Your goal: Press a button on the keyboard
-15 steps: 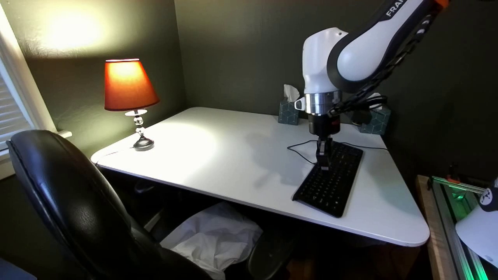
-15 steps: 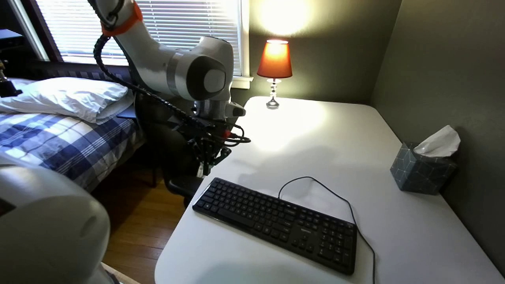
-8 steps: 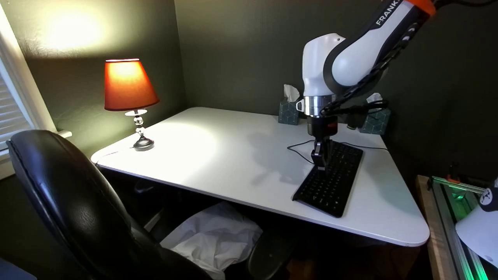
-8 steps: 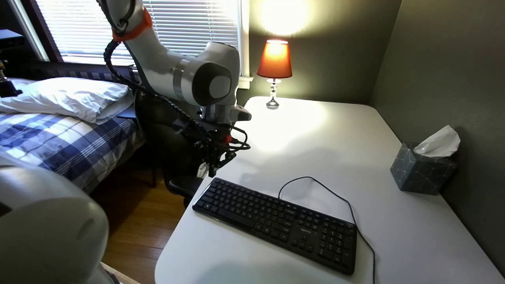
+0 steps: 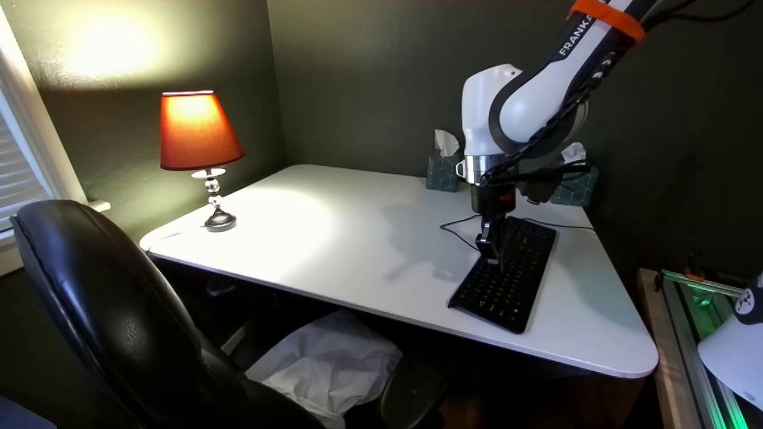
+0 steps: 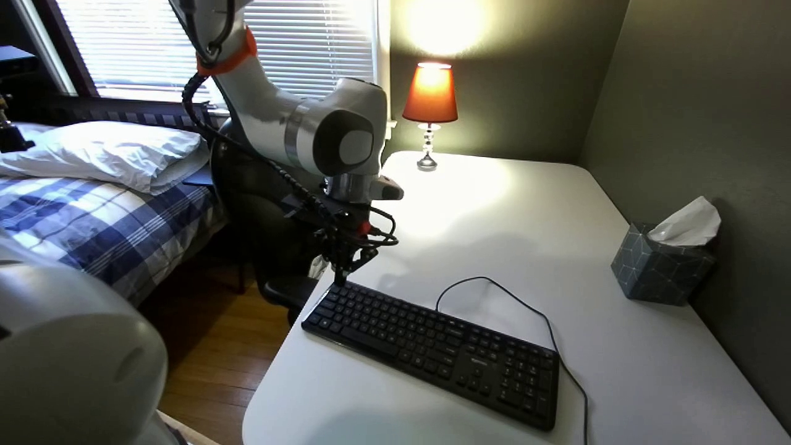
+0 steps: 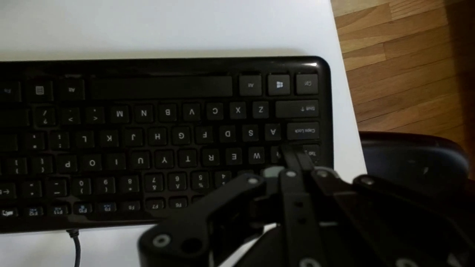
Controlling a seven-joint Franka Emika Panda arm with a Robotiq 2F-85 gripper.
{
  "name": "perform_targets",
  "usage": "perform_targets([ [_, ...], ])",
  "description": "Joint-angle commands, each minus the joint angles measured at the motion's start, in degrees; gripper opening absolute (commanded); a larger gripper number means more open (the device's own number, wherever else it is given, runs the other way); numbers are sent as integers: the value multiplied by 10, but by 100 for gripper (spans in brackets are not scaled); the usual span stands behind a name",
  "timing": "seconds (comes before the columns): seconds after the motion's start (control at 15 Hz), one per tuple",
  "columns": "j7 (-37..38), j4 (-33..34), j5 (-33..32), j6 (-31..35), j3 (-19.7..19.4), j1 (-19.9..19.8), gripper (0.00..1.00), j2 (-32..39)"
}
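gripper (image 7: 295,153) has dropped closer to the keyboard (image 7: 163,144), press not confirmed yet

you've come down a bit since half a second ago in both exterior views, and the keyboard hasn't budged. so, progress: looks like the approach is basically done, since you're right over the keys (image 7: 204,134). what's left, as far as these views go, is the actual push and then backing off. can't tell whether you're touching a key or hanging just above one, and the keys under you are partly covered, so don't count it as pressed yet.

your two fingers (image 7: 292,160) look pressed together, nothing pinched between them.

going by the keyboard for where stuff sits: it's lying flat on the white desk (image 5: 357,238). your gripper is at its end with the tab key (image 7: 313,152) and q key (image 7: 275,155), tips over or on them. the desk's edge is just beside that end, the chair (image 5: 95,286) is out past it, and the cable (image 7: 77,246) leaves the keyboard's back edge.
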Motion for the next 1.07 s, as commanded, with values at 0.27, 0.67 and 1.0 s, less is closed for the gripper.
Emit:
perform_targets([
  [0.27, 40, 20, -22, -12, -6, -1, 0, 40],
  [0.67, 54, 32, -27, -17, -9, -2, 0, 61],
  [1.0, 55, 43, -24, -22, -10, -3, 0, 78],
])
